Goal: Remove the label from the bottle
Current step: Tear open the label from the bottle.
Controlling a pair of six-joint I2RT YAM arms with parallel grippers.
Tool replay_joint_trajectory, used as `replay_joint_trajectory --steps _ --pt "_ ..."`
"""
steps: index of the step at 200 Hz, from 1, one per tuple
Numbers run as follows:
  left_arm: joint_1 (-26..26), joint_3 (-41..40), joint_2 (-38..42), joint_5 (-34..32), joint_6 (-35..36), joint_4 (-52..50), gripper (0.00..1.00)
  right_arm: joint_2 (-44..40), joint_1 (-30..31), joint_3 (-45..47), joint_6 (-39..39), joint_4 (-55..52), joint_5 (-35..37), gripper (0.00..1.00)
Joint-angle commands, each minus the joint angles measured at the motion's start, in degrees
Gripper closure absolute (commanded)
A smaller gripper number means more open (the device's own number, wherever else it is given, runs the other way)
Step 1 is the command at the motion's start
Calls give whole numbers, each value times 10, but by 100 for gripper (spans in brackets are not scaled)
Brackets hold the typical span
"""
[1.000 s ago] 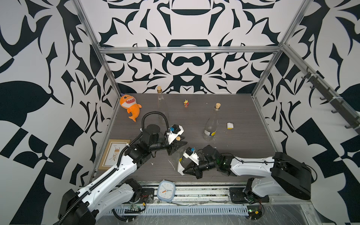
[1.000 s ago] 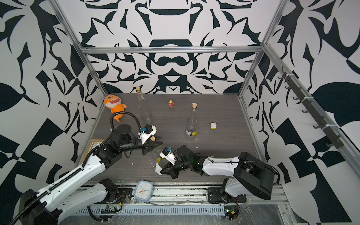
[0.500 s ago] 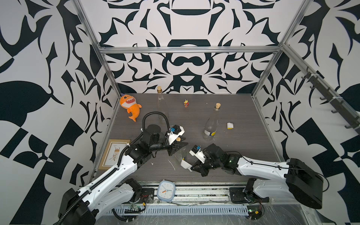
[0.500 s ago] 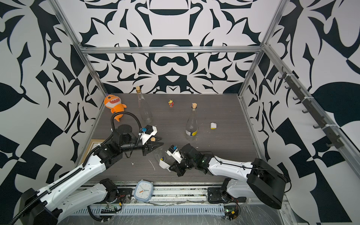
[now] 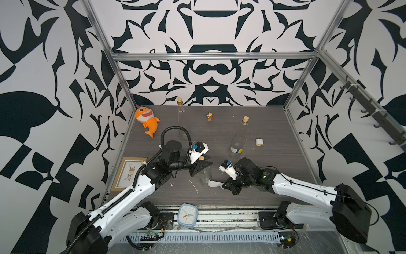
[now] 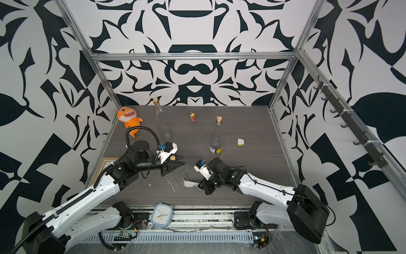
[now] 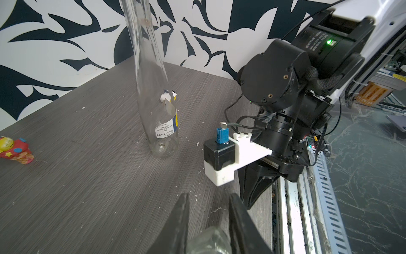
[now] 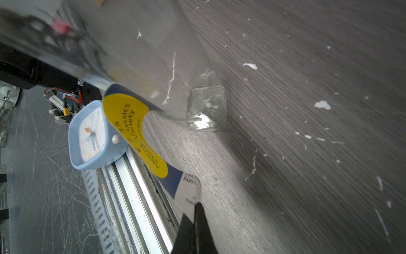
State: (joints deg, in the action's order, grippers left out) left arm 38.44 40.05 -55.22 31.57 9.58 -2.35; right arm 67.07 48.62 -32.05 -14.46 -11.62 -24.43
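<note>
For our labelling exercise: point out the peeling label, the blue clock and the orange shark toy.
peeling label (image 8: 129, 123): right wrist view, yellow patch.
blue clock (image 5: 187, 215): in a top view, white face.
orange shark toy (image 5: 151, 126): in a top view, its body.

A shark (image 5: 146, 119) and figurine (image 5: 210, 116) are sitting at the back, a frame (image 5: 128, 173) is lying left, a clock (image 5: 187, 214) is resting in front.

2 top views high, facing down, 2 wrist views near table (image 5: 274, 132)
</note>
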Motion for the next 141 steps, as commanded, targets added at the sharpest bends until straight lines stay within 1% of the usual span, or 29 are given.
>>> replay_joint_trajectory --steps 1,47,99,115,141 --pt "1 8 -2 16 10 -10 100 4 -8 -25 8 -38 21 100" --pt "1 8 -7 14 11 -11 100 -4 -27 -21 -10 -52 47 100" --pt "1 12 -2 -19 11 -12 100 -31 -77 -13 -49 -72 80 100" --pt "1 18 -1 -30 8 -19 100 -41 -88 -15 -70 -84 109 100" --pt "1 25 1 -40 2 -22 100 -59 -118 -24 -118 -125 183 100"
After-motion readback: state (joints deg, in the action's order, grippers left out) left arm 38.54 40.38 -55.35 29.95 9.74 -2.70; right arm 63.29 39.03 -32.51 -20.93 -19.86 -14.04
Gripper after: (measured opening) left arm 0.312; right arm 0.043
